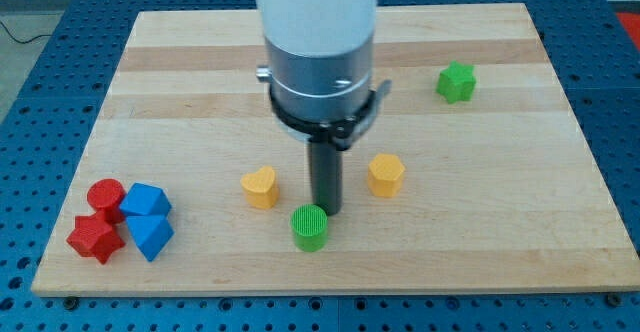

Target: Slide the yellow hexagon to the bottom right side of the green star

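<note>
the arm comes straight down from the view's top, a white and grey cylinder with a dark clamp ring, ending in the straight dark rod. my tip (327, 210) rests on the wooden board (200, 52), just above the green cylinder (310, 227) and nearly touching its upper right edge. there is no claw here, only the rod, so nothing is spread or pinched.

counted: two yellow blocks, two green, two red, two blue. taking the tip as landmark, the yellow hexagon (385, 174) lies just to its right and a little toward the view's top, apart from the rod. the yellow heart (260, 187) sits to the tip's left. the green star (456, 82) is well apart, up and to the right. far to the tip's left, the red cylinder-like block (106, 197), the red star (95, 238) and the two blue blocks (146, 202) (151, 235) huddle together.
</note>
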### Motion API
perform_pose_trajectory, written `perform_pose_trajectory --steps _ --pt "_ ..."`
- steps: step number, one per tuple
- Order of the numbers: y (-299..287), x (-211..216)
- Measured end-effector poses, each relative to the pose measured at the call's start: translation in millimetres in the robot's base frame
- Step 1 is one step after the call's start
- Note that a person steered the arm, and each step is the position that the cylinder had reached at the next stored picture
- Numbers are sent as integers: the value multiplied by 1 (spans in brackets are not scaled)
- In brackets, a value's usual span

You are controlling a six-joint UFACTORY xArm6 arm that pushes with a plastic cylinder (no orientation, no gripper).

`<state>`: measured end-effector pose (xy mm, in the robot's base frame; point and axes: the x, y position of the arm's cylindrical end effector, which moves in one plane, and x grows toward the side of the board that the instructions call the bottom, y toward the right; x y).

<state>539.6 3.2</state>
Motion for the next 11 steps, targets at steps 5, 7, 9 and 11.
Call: perform_pose_trajectory --steps 5,7,9,11 --pt "107 -38" --pt "152 -108" --pt "153 -75" --pt "89 -128"
